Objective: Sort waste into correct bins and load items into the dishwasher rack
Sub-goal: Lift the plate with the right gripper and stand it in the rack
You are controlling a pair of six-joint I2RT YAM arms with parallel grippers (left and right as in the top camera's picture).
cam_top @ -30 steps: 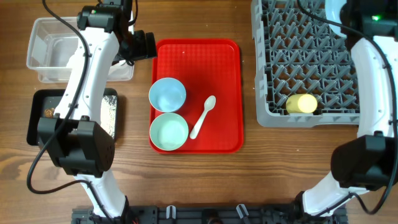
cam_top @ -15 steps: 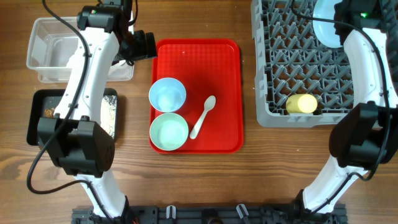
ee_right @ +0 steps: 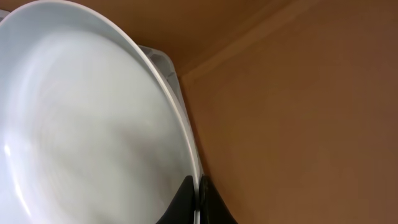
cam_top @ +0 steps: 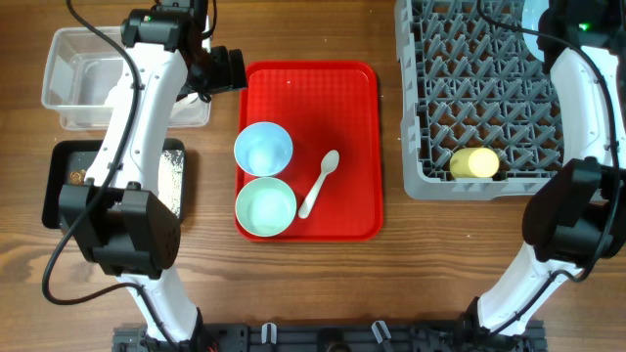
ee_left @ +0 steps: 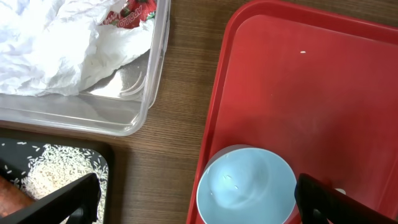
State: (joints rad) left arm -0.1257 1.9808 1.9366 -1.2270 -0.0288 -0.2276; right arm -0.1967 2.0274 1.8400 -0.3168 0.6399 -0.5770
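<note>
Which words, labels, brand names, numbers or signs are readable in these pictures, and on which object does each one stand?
No text can be read anywhere.
red-and-white wrapper in the clear tub: printed marks, too small and blurred to read.
red tray, light-blue bowl, plate, rack: no writing visible.

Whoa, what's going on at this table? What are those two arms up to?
Two robot arms are clearing up after a meal. The right gripper pinches the rim of a light-blue plate at the far edge of the grey dishwasher rack, where a yellow cup already lies. The left gripper hangs open near the blue bowl on the red tray, beside a green bowl and white spoon. Napkin and wrapper sit in the clear tub, rice in the black tray.
</note>
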